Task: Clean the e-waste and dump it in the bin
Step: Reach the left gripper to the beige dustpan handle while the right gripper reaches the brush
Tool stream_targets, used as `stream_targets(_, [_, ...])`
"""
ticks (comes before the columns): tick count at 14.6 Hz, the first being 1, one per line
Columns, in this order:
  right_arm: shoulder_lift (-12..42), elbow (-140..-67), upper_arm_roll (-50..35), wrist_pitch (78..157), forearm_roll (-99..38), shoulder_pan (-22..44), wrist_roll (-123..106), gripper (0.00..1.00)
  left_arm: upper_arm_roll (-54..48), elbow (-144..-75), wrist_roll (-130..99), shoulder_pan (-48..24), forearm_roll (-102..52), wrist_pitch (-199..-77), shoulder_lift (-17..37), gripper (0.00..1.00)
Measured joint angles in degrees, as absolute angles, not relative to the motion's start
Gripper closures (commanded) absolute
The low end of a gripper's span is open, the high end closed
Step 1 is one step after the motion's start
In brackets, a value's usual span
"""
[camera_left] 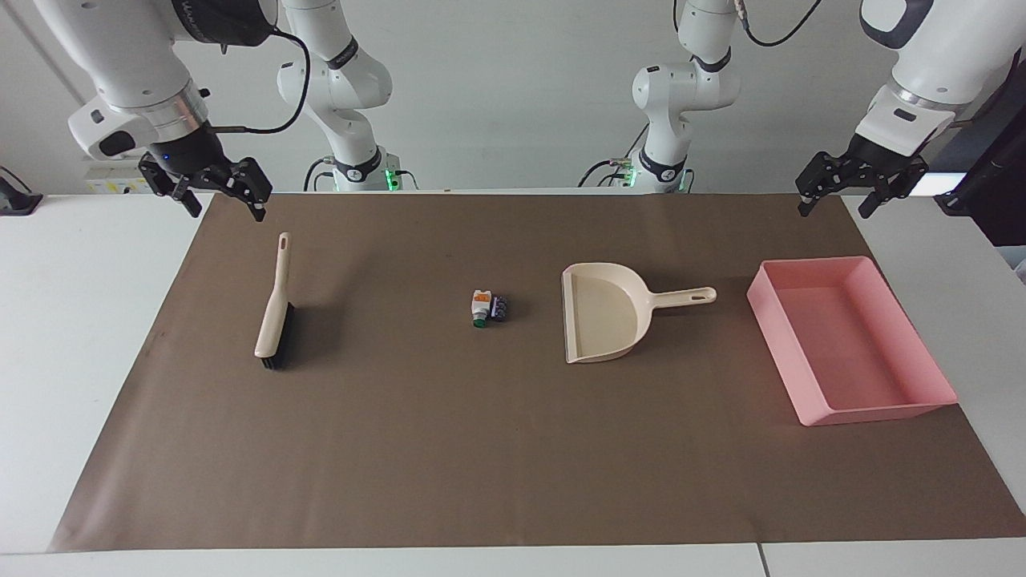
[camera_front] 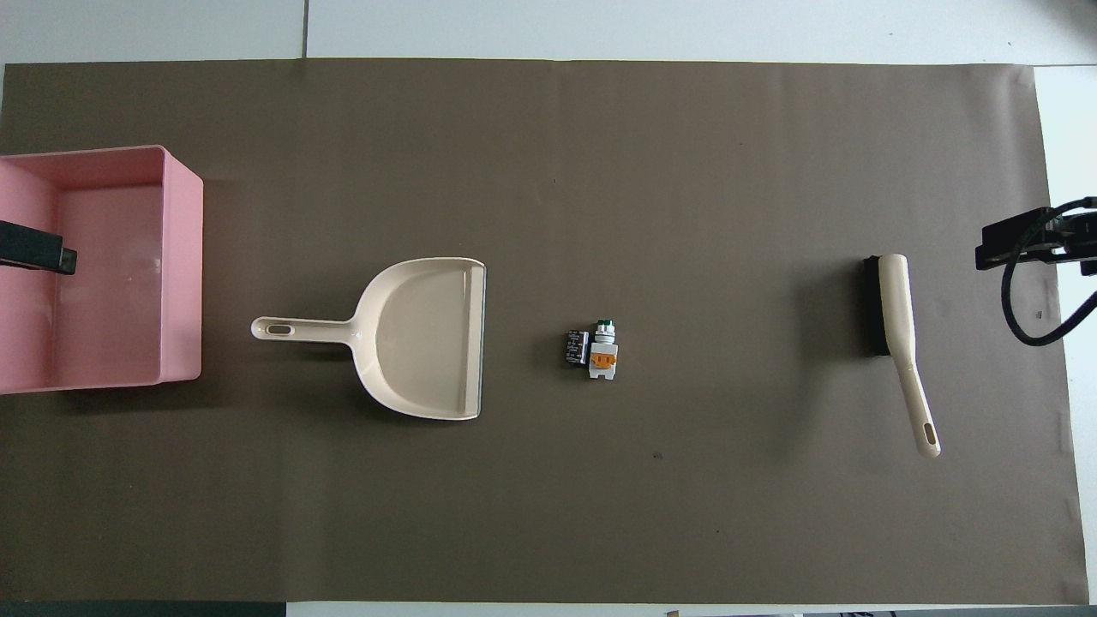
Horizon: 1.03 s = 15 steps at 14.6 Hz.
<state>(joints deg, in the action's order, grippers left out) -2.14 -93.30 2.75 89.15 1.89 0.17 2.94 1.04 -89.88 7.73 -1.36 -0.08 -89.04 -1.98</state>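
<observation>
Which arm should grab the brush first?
Right, probably. The right gripper hangs open over the mat's edge well above and to one side of the brush. The left gripper is up at the pink bin's end.

Materials and finishes on the table

Brown paper sheet (camera_left: 513, 449), matt and smooth, laid over a white, smooth tabletop (camera_left: 80, 320). Pink tray (camera_left: 870, 409): plastic, smooth, slightly glossy. Beige dustpan (camera_left: 605, 316): plastic, smooth, soft sheen. Hand brush (camera_left: 272, 308): beige plastic handle, black bristles. White part (camera_left: 480, 306) and dark block (camera_left: 500, 308): apparently plastic. Arm shells white glossy plastic with a bright metal ring near the right gripper (camera_left: 215, 196); both grippers matt black.
</observation>
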Motion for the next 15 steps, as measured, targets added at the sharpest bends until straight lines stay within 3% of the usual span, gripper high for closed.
stream_targets(7, [-12.27, -121.22, 2.92, 103.9, 1.89, -2.12, -1.16, 0.01, 0.8, -90.95, 23.71, -3.52, -0.14, -90.76, -2.0, 0.02])
stream_targets(11, [-12.41, -133.15, 2.98, 117.63, 1.89, -4.24, -7.34, 0.01, 0.67, -96.84, 40.33, -5.5, -0.25, -97.72, -2.57, 0.02])
stream_targets(15, [-11.57, -139.09, 3.03, 123.47, 1.81, -6.53, -8.88, 0.01, 0.53, -103.78, 53.39, -7.92, -0.26, -104.39, -3.14, 0.02])
